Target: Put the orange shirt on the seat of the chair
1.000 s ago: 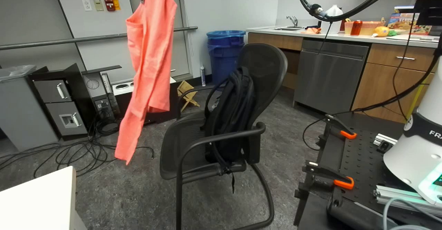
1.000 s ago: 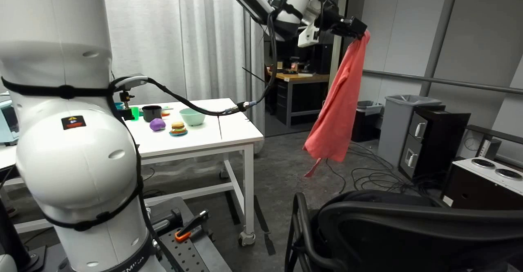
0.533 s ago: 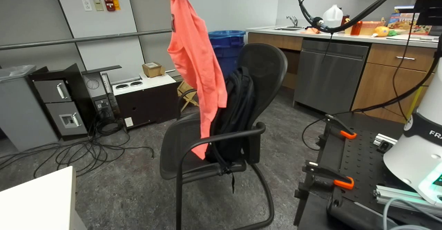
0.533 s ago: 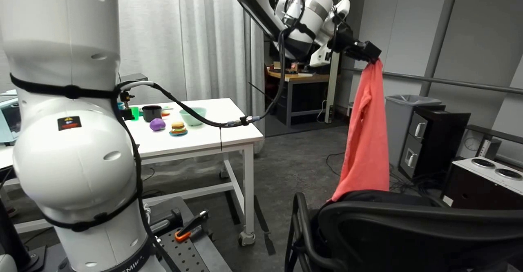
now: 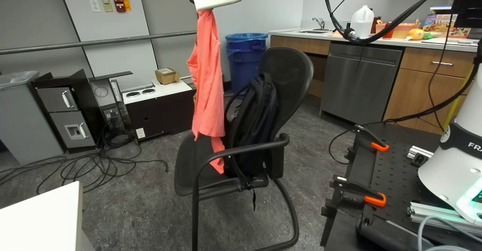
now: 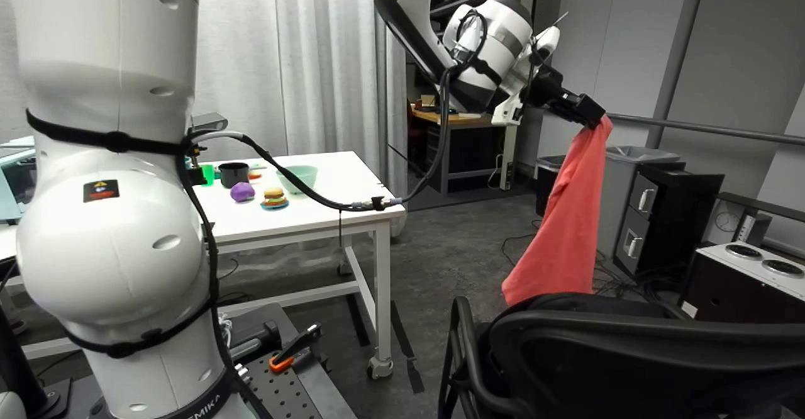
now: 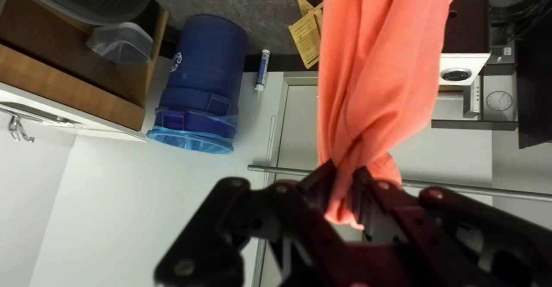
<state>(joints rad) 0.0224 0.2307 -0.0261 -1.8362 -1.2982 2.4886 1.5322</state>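
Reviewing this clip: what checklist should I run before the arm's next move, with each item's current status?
1. Grip secure: ok. In the wrist view the gripper pinches bunched cloth of the orange shirt.
2. Shirt lined up with the chair seat: ok, as far as an exterior view shows; its lower end hangs within the seat's outline.
3. Seat free of other items: not ok. A black backpack sits there, leaning on the backrest.
4. Lower end resting on the seat: cannot tell. The nearer armrest crosses in front of it.
5. Shirt low enough to release: probably ok, though most of it hangs above the seat.
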